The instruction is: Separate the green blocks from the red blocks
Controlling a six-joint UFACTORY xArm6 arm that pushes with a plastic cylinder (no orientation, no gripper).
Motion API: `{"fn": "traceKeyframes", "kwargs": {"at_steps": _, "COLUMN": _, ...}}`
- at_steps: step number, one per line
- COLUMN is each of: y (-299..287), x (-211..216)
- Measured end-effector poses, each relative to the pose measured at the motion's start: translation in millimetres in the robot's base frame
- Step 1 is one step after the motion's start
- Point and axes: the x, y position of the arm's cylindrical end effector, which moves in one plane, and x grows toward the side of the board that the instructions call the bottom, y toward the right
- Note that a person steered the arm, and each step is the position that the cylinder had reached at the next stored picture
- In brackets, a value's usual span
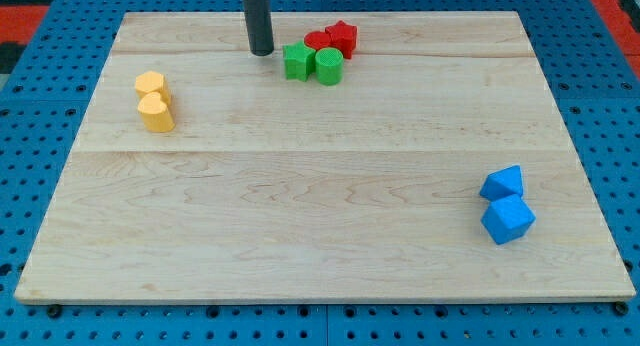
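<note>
Two green blocks and two red blocks sit clustered near the view's top centre. The green star block (296, 61) touches the green cylinder (329, 66) on its right. Just behind them are the red cylinder (317, 40) and the red star block (342, 37), touching the green ones. My tip (261, 52) stands on the board just left of the green star block, a small gap away.
Two yellow blocks (153, 100) sit together at the view's left. Two blue blocks (505, 206) sit together at the view's lower right. The wooden board (320, 186) lies on a blue pegboard surface (30, 136).
</note>
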Motion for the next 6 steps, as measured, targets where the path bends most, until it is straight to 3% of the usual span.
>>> {"fn": "traceKeyframes", "kwargs": {"at_steps": 3, "y": 81.8, "x": 14.7}}
{"fn": "traceKeyframes", "kwargs": {"at_steps": 4, "y": 72.1, "x": 16.8}}
{"fn": "traceKeyframes", "kwargs": {"at_steps": 5, "y": 2.6, "x": 2.9}}
{"fn": "traceKeyframes", "kwargs": {"at_steps": 6, "y": 7.3, "x": 4.1}}
